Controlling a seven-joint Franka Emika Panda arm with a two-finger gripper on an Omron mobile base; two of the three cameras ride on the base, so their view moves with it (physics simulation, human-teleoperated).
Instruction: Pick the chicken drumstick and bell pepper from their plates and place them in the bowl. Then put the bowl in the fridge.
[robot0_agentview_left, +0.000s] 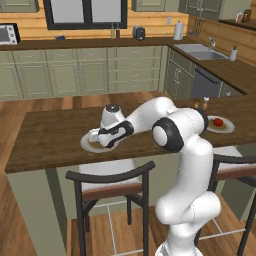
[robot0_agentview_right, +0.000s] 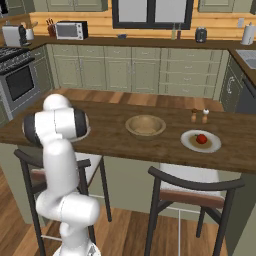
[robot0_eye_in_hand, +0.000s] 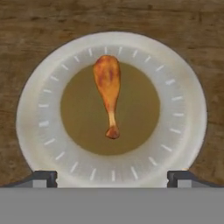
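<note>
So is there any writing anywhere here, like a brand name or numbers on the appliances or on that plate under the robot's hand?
None that can be read.
The microwave front: too small and blurred to show any label.
The plate under the chicken drumstick: short pale ticks ring its brownish centre, but no numbers or letters.
The salt and pepper shakers: no visible marks.

Base views flank the arm, sharing the counter (robot0_agentview_left: 50, 135); hand view looks straight down, close
</note>
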